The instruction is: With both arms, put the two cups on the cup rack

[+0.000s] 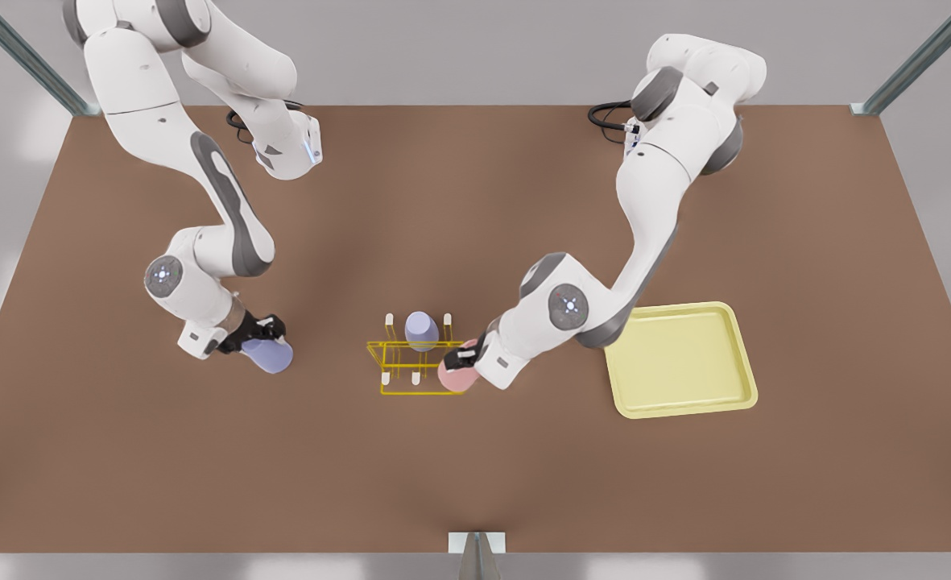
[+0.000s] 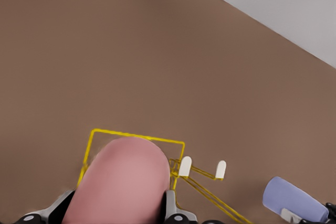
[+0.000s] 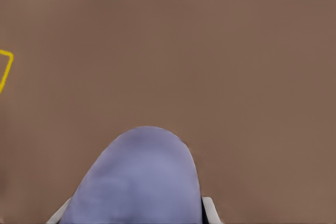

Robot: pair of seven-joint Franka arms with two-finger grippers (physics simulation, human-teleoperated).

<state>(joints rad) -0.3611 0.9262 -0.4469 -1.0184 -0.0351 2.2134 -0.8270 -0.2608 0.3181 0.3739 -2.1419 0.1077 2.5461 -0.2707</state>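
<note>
Front cam overhead, far; wrist cams close, low; share cup rack (image 1: 411,364).

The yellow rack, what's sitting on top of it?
One lavender cup sits upside down on the cup rack. The peg under it is covered. The left gripper holds a pink cup at the rack's corner.

tray (image 1: 734,354): pale yellow, square, flat on table, beside the fingers holding pink | lavender cup (image 1: 421,329): on rack peg, between both finger pairs | table (image 1: 475,467): brown
</note>
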